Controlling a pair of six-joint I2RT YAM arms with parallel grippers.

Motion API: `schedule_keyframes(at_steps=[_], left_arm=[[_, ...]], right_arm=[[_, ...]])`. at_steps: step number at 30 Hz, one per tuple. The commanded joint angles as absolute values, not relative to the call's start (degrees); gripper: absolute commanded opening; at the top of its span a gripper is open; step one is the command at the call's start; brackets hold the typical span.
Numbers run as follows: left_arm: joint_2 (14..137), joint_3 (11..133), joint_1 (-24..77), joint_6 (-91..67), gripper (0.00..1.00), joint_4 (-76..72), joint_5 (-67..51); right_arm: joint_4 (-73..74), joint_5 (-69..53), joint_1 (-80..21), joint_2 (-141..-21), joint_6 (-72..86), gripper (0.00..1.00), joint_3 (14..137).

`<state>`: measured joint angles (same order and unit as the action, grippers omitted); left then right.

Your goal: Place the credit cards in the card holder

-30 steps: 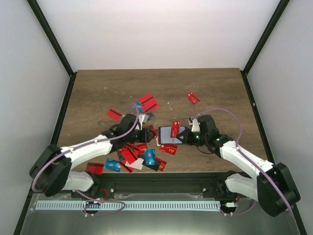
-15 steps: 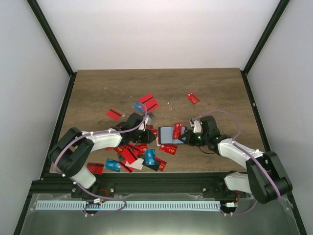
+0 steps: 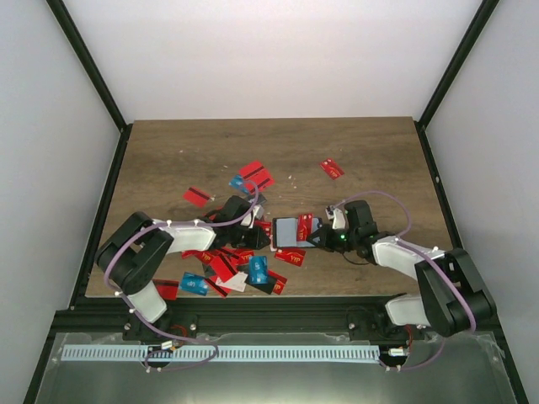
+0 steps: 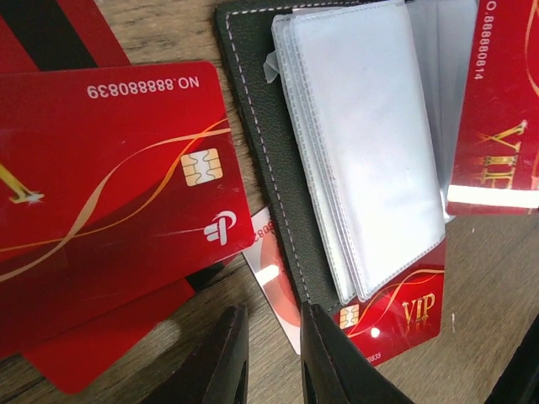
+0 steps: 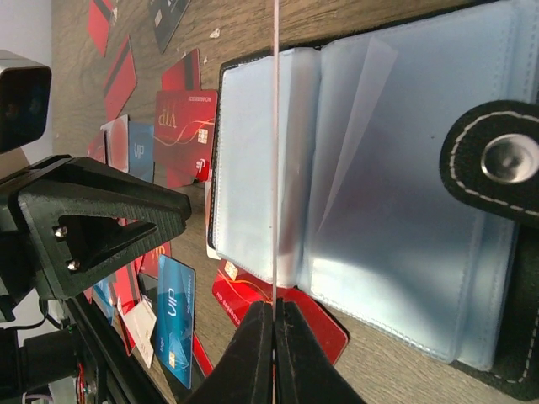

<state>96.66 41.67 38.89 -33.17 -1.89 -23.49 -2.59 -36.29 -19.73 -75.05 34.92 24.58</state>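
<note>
At the left of the top view, the left arm [image 3: 181, 236] reached in low over the desk [image 3: 168, 160]. Its jaws stood slightly apart with nothing between them, tips down at the near rim of the card holder [image 3: 289, 229]. In the left wrist view the holder's dark stitched border [image 4: 253, 151] and its clear sleeves [image 4: 362, 143] lay at about 1 o'clock from those jaws. A loose red chip card [image 4: 109, 160] lay at 10 o'clock. More credit cards [image 3: 227, 268] lay heaped at 7 o'clock from the holder.

The holder lay open at the middle of the desk, between the two arms. The right arm [image 3: 396, 252] came in from its 3 o'clock side.

The right jaws were clamped on one held card [image 5: 274, 168], seen edge-on, its line running to 12 o'clock across the sleeves. This arm was likely the one to insert. The card's edge probably had to meet a sleeve mouth, while the left jaws pinned the holder.
</note>
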Motion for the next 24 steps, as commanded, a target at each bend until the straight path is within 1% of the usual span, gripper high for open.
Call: schedule_keyframes(at_steps=[1, 16, 24], left_arm=[[97.33, 42.9, 38.67, -32.46, 0.2, -3.77, -24.74], [98.04, 43.16, 38.68, -32.43, 0.2, -3.77, -25.31], [98.73, 43.24, 38.72, -32.67, 0.19, -4.56, -25.83]], right_arm=[[-5.3, -37.37, -18.79, -77.07, 33.79, 0.01, 24.53], [-8.11, -40.02, -17.14, -79.3, 34.33, 0.01, 23.92], [-12.31, -42.73, -17.21, -82.34, 36.57, 0.01, 22.46]])
